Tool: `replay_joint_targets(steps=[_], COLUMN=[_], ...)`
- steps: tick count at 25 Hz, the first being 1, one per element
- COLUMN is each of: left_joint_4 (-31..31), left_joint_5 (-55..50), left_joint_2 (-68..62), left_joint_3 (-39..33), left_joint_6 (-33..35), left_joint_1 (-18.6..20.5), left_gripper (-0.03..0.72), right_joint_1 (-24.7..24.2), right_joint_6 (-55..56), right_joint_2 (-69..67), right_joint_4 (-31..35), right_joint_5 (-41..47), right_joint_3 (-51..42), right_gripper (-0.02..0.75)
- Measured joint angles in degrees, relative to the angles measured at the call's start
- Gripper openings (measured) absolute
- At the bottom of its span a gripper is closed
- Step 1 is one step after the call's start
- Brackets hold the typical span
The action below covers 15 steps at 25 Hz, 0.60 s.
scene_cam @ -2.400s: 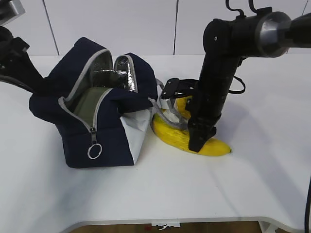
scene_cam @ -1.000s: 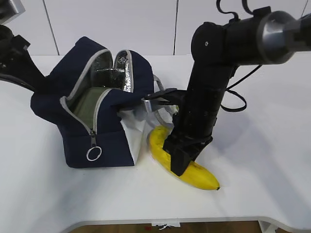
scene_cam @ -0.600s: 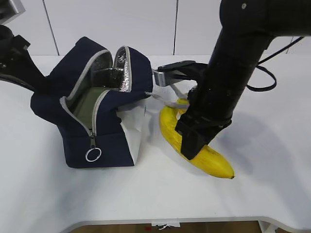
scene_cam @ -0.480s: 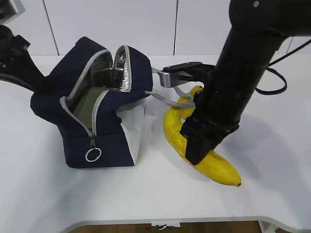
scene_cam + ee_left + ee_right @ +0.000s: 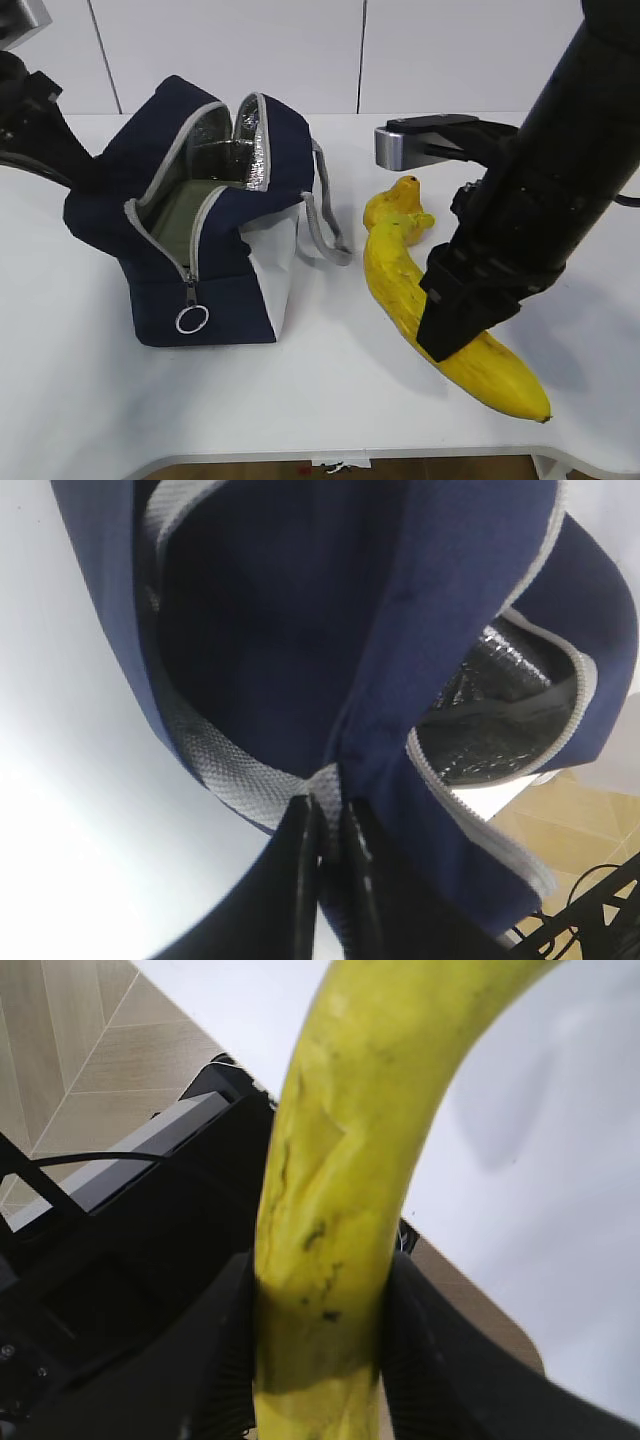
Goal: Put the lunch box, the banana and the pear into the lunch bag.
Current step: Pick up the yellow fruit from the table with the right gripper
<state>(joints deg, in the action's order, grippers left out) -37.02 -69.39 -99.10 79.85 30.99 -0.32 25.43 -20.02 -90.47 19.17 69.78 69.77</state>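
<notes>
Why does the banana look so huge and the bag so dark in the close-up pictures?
Right wrist view: the banana sits right at the lens, clamped in the right pincer, so it fills the frame and looks soft. Left wrist view: the lunch bag blocks the light, so its folds go almost black. Exterior view: soft, even light and faint shadows on the table.

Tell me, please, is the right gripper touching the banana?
Touching: in the right wrist view both fingers of the right gripper press against the banana with no gap.
</notes>
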Motion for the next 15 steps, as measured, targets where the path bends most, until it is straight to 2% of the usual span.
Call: replay_joint_targets(steps=[5,11,15], left_joint_4=[-0.04,-0.13,-0.55], left_joint_5=[0.0,0.0,0.0], left_joint_2=[0.0,0.0,0.0], left_joint_3=[0.0,0.0,0.0], left_joint_6=[0.0,0.0,0.0], left_joint_1=[0.0,0.0,0.0], left_gripper=[0.012,0.011,0.012], right_joint_1=[0.0,0.0,0.0], right_joint_6=[0.69,0.69,0.73], right_joint_2=[1.8,1.8,1.69], right_joint_4=[3.38,8.47,11.67], right_joint_5=[0.25,0.2,-6.73], right_joint_3=[-0.09,5.88,9.25], right_gripper=[0.276,0.276,0.276])
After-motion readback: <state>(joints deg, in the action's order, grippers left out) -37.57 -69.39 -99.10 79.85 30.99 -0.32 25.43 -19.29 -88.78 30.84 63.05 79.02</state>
